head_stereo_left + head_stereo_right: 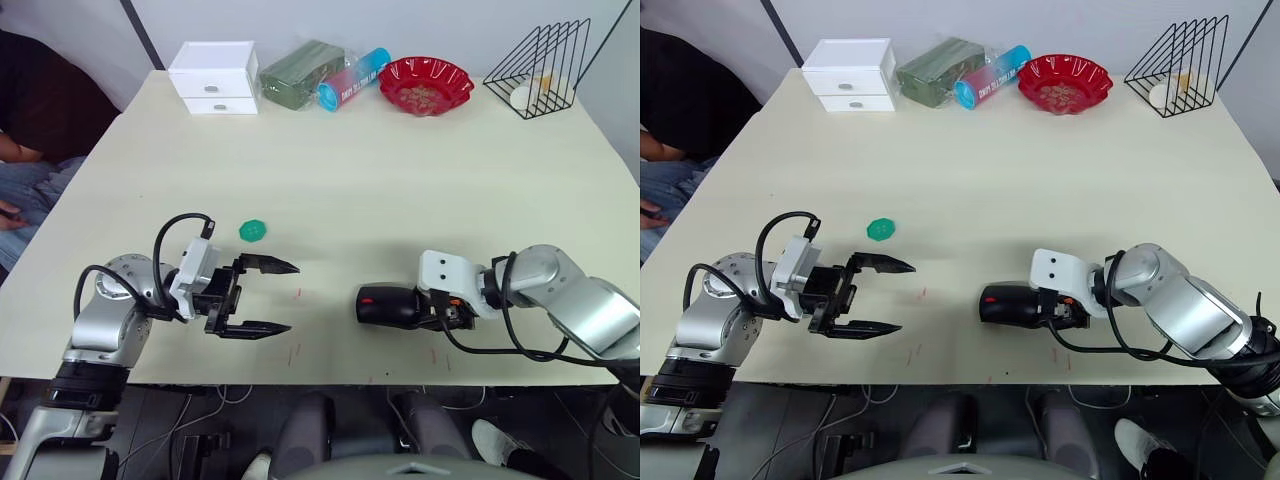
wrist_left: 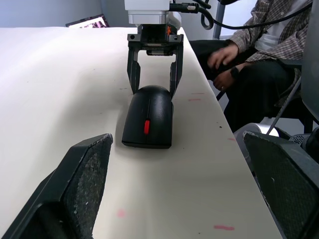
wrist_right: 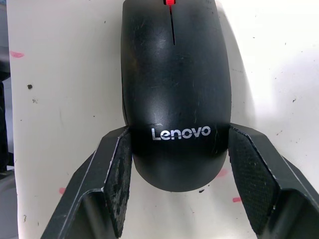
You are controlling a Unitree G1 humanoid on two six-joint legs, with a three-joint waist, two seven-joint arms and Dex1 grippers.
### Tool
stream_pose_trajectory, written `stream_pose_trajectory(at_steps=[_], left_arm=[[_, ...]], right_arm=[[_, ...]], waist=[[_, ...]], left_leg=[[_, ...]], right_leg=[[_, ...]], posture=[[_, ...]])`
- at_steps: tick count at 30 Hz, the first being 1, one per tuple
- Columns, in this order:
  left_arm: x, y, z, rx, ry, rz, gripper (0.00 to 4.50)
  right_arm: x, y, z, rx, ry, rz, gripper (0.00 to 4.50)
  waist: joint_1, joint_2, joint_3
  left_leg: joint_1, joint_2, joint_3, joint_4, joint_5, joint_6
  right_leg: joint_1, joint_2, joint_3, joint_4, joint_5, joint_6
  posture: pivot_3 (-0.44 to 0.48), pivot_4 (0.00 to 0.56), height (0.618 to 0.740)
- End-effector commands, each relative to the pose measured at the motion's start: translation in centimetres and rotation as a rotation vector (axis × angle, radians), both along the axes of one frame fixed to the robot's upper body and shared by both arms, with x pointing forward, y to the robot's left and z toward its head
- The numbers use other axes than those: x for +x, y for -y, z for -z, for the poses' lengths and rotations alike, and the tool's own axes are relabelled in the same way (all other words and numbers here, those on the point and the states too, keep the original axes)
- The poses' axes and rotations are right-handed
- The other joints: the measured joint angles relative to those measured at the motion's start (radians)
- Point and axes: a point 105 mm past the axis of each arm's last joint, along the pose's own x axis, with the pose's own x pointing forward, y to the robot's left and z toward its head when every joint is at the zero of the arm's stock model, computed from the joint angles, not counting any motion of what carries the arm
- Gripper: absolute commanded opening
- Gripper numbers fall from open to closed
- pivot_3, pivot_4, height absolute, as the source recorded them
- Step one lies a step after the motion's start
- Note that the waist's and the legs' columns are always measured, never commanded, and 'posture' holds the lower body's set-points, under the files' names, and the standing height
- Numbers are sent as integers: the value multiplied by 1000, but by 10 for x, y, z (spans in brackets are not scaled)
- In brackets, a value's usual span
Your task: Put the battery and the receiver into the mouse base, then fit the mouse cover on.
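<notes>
We take the table point(image 1: 330, 180) as landmark. Near its front edge, right of centre, lies the assembled mouse point(image 1: 388, 305): the mouse cover point(image 3: 174, 89), glossy black with Lenovo lettering, already sits on the mouse base point(image 2: 147, 143), red scroll wheel showing at the nose. Battery and receiver we can't see; we judge them inside, so the task looks about done.

Handling: we judge the mouse light, rigid plastic, slick on top, and the cover a snap fit that could pop or shift if squeezed unevenly. Best hold is across the flanks near the rear, low on the base, not on the cover alone.

The right gripper point(image 3: 174, 174) straddles the mouse's rear. One finger point(image 3: 117, 174) sits against the mouse's side, the other against the opposite side, so we call it closed on the mouse and gripping.

The left gripper point(image 1: 258, 297) hangs over the table's front-left area, well apart from the mouse, jaws spread wide, holding nothing.

A small green disc point(image 1: 253, 231) lies on the table just behind the left gripper.
</notes>
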Motion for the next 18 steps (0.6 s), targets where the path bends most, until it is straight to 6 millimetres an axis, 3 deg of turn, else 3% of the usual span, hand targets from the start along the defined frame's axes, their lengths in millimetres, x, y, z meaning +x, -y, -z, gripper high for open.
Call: stream_pose_trajectory(at_steps=[1,13,15,18], left_arm=[[-5,0,-6,10,21,51,4500],[-3,-1,-7,12,26,49,4500],[-3,-1,-7,10,28,49,4500],[-3,-1,-7,10,29,49,4500]], right_arm=[[-1,2,-2,6,9,14,2335],[-1,-1,-1,24,16,5,2335],[-1,-1,-2,27,20,2,3345],[-1,-1,-2,28,20,0,4404]], waist=[[0,0,0],[0,0,0],[0,0,0],[0,0,0]], left_leg=[[0,0,0,0,0,0],[0,0,0,0,0,0],[0,0,0,0,0,0],[0,0,0,0,0,0]], right_leg=[[0,0,0,0,0,0],[0,0,0,0,0,0],[0,0,0,0,0,0],[0,0,0,0,0,0]], posture=[[0,150,740],[0,150,740],[0,150,740],[0,150,740]])
